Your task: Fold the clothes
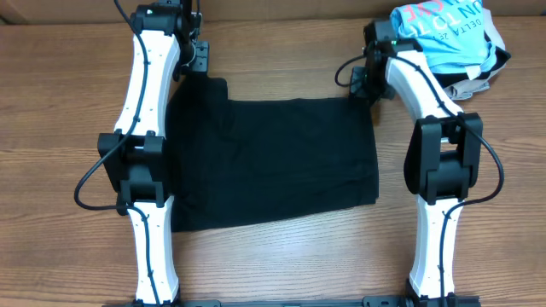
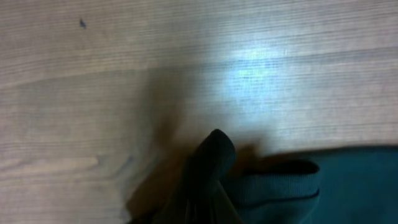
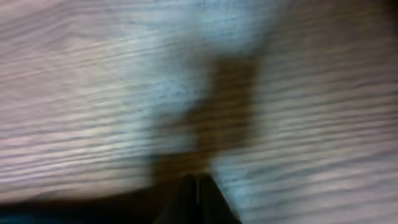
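- A black garment [image 1: 273, 162] lies spread flat on the bench [image 1: 68, 102], between the arms.
- The left hand [image 1: 198, 58] is at its far left corner and the right hand [image 1: 358, 81] at its far right corner.
- Both hands are shut, the left on the cloth; I cannot tell the right hand's hold.
- A clothes pile [image 1: 448, 38] sits beyond the right arm.

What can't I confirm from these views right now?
Right fingers: holding cloth or not; right wrist view motion-blurred.
Black garment: left edge under left arm, overhead.
Clothes pile: cut by overhead's top edge.

Matt black cloth garment [image 1: 273, 162] on grained wood table [image 1: 281, 264] (slightly glossy).
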`<state>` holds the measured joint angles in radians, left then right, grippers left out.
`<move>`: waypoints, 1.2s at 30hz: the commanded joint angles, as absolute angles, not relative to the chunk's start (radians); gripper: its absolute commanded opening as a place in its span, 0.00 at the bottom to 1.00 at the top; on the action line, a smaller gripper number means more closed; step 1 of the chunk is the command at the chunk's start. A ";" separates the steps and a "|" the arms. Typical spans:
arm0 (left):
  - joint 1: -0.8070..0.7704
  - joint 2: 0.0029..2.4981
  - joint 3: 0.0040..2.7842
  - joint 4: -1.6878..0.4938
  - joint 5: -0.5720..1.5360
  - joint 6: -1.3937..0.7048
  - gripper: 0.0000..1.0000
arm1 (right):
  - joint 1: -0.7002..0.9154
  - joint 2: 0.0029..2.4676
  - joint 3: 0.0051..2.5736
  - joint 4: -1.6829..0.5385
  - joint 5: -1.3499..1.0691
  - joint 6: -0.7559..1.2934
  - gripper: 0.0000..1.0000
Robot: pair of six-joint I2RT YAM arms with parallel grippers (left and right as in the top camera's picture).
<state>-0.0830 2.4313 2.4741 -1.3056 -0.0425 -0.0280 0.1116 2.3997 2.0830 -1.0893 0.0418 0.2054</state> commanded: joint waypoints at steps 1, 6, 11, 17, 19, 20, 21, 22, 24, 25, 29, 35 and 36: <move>-0.075 2.425 2.556 -1.353 -0.056 -0.049 0.04 | 0.108 2.390 2.243 -1.192 0.058 0.205 0.04; -0.072 2.425 2.643 -1.497 -0.052 -0.071 0.04 | 0.108 2.390 2.409 -1.391 0.028 0.188 0.04; -0.070 2.425 2.663 -1.628 -0.064 -0.086 0.04 | 0.107 2.390 2.458 -1.542 -0.003 0.170 0.04; -0.065 2.425 2.654 -1.690 -0.073 -0.087 0.04 | 0.107 2.390 2.450 -1.617 -0.004 0.171 0.04; -0.065 2.425 2.650 -1.690 -0.053 -0.086 0.04 | 0.107 2.390 2.450 -1.637 -0.012 0.171 0.04; -0.065 2.424 2.648 -1.690 -0.043 -0.086 0.04 | 0.107 2.390 2.450 -1.647 -0.022 0.171 0.04; -0.065 2.422 2.646 -1.690 -0.031 -0.086 0.04 | 0.107 2.389 2.450 -1.654 -0.029 0.171 0.04; -0.065 2.419 2.644 -1.690 -0.025 -0.087 0.04 | 0.107 2.386 2.450 -1.657 -0.033 0.171 0.04; -0.065 2.410 2.635 -1.690 -0.025 -0.096 0.04 | 0.107 2.376 2.450 -1.655 -0.033 0.175 0.04; -0.064 2.400 2.626 -1.690 -0.026 -0.106 0.04 | 0.107 2.366 2.450 -1.652 -0.032 0.176 0.04; -0.048 2.347 2.574 -1.690 -0.037 -0.118 0.04 | 0.097 2.315 2.450 -1.642 -0.031 0.178 0.04; -0.006 2.291 2.511 -1.690 -0.025 -0.111 0.04 | 0.049 2.294 2.448 -1.686 -0.033 0.178 0.04; -0.006 2.288 2.498 -1.690 -0.025 -0.109 0.04 | 0.045 2.294 2.447 -1.690 -0.033 0.178 0.04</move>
